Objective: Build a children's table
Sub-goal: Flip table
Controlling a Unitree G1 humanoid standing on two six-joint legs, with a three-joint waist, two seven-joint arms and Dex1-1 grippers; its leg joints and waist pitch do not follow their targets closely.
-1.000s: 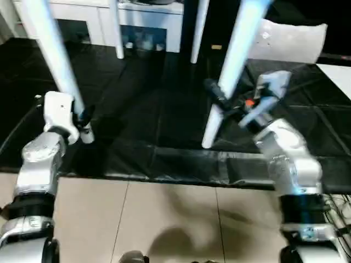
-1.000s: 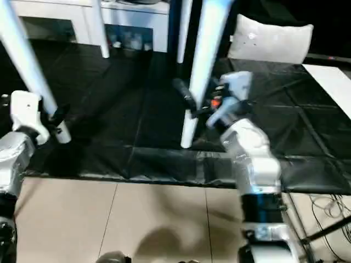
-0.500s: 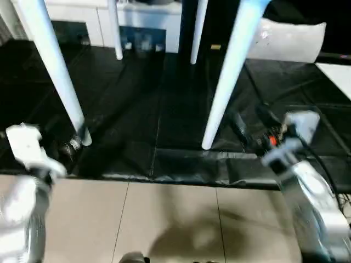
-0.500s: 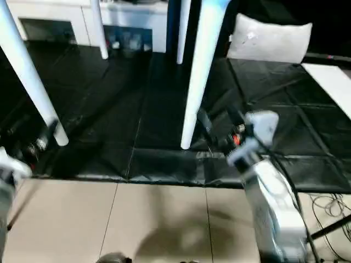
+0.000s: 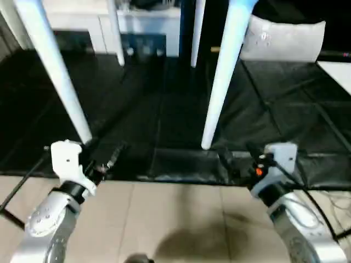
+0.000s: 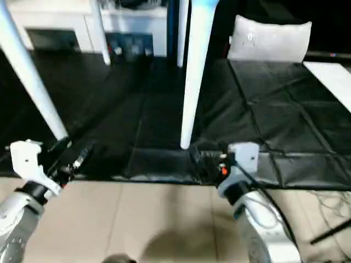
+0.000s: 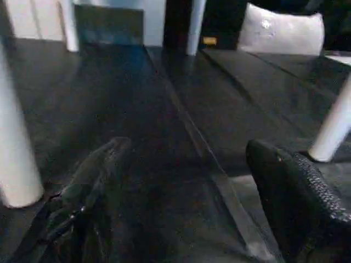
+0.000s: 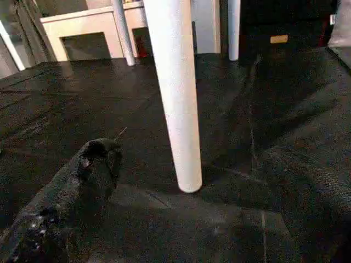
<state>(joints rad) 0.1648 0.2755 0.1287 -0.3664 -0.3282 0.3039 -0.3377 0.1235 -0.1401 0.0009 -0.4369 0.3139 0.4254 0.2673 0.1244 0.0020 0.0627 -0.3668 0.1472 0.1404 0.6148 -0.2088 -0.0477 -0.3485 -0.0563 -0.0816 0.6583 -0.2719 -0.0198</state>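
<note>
Head camera: 4 long white tapered tube legs stand upright on the large black-covered work table (image 5: 263,120), feet down, their tops running up past the frame, so the children's table appears to be standing assembled. Taking the near right leg (image 5: 220,82) as landmark: the near left leg (image 5: 57,76) stands well apart to its left at about the same depth, the far left leg (image 5: 115,33) and far right leg (image 5: 196,33) stand behind it, and 1 white pillow-like bundle (image 5: 282,38) lies behind and to its right. 2 grippers hang in front of the landmark at the work table's near edge. The right gripper (image 5: 237,160) sits just in front of the leg's foot, apart from it. The left gripper (image 5: 104,161) is near the near left leg's foot.

Left wrist camera: the 2 black fingers (image 7: 290,192) of the left gripper are spread wide and hold nothing; 2 leg feet rest on the black cover beside them.

Right wrist camera: the right gripper's 2 black fingers (image 8: 88,175) are wide apart and empty, with the landmark leg's foot (image 8: 189,183) between and ahead of them, untouched.

Risk, as I judge it: both arms sit close to unbraced legs, so a sideways swing could knock a foot, slide the table toward the near edge, or loosen a leg in its socket.
</note>
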